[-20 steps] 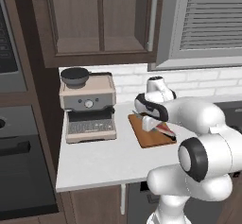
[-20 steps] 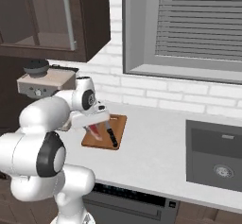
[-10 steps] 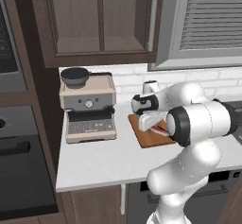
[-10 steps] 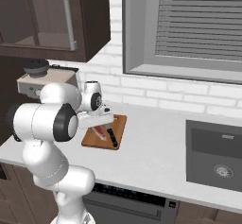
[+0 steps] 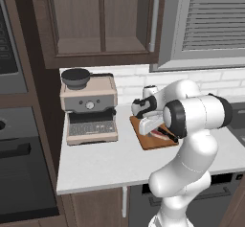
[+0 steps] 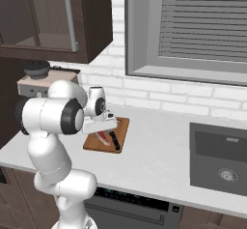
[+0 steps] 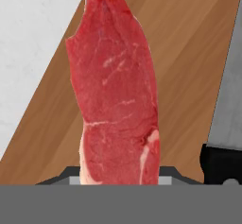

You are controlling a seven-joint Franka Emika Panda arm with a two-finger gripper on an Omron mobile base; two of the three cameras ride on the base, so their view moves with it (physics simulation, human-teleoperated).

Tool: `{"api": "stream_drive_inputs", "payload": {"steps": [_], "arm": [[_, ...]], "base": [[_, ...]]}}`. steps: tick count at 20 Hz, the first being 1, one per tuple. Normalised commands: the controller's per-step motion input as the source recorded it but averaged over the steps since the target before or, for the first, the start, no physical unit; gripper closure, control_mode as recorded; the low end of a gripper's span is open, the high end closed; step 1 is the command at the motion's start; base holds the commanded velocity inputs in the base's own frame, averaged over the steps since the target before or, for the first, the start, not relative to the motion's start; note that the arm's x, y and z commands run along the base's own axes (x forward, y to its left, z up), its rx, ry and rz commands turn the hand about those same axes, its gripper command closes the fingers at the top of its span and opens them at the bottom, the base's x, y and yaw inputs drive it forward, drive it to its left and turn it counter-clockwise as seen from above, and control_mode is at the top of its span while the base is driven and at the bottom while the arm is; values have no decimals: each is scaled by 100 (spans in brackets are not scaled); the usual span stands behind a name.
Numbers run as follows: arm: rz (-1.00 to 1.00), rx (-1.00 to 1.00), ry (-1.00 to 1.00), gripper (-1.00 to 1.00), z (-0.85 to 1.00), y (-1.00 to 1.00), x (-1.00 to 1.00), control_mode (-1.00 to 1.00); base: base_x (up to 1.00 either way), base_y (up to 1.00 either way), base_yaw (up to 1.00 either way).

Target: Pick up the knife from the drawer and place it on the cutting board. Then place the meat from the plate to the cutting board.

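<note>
I see the meat [image 7: 118, 90] clamped between my pincer's [image 7: 118, 178] jaws, hanging just over the cutting board [image 7: 184, 53]. The knife [image 7: 229, 124] lies on that board, just beside the pincer, apart from the meat.

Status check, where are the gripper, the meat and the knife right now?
Gripper shut on meat, low over cutting board. Knife already on board beside it. Nothing in the way.

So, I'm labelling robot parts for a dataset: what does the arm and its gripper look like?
A glossy white arm of rounded, bulbous segments, with dark grey-black discs capping the joints. The white hand is a flat bar. No cables or markings are visible.
</note>
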Motion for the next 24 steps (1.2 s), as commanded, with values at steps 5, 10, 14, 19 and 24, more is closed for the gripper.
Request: {"api": "stream_drive_inputs", "payload": {"steps": [5,10,14,19,24], "arm": [[0,0,0,100,-28,0,4,-100],[0,0,0,100,-14,0,3,-100],[0,0,0,100,-1,-1,7,-100],[0,0,-1,-100,0,0,14,-100],[0,0,0,-100,1,0,0,-100]], "base": [[0,0,0],[0,0,0],[0,0,0],[0,0,0],[0,0,0]]}}
